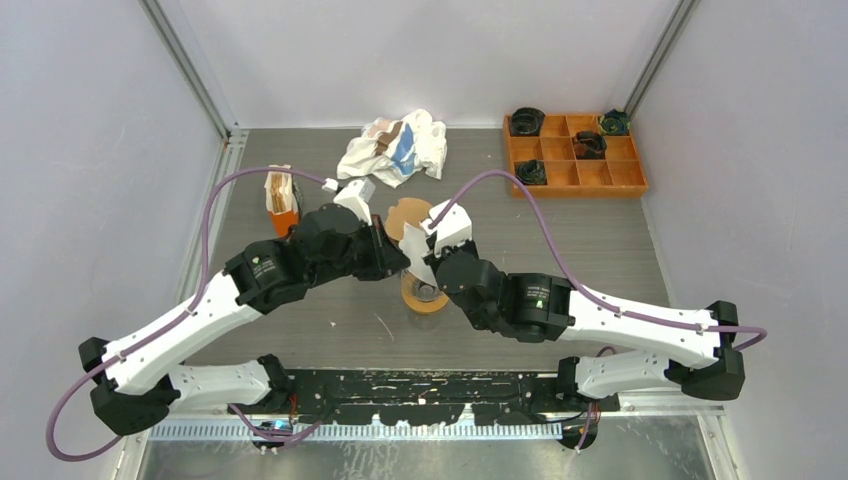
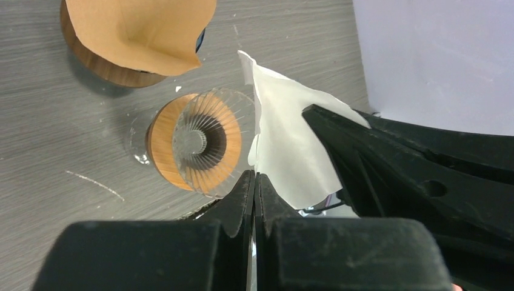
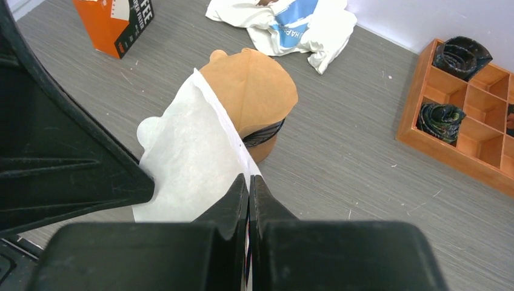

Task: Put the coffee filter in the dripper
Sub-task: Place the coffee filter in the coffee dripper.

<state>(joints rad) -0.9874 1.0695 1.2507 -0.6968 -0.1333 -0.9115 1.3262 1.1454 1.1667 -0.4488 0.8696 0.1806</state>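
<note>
You are holding the white coffee filter in the air between both arms, just above the clear glass dripper, which is standing on the counter at about 6 o'clock from the filter in the top view. The filter is not sitting in the dripper; from the left wrist camera the paper is hanging just beside the ribbed glass cone, at its 3 o'clock. Your left end effector is pinching down tight, with the filter's lower edge running into its fingertips. Your right end effector is likewise clamping narrow on the opposite edge of the same paper. At 12 o'clock from the white filter, a brown filter is resting in a second dripper with a wooden base. Farther out, an orange box is standing at 9 o'clock from that brown filter, and a crumpled white cloth is lying at 12 o'clock, near the back wall. An orange compartment tray is sitting at about 2 o'clock, holding dark rolled items in four of its cells.
</note>
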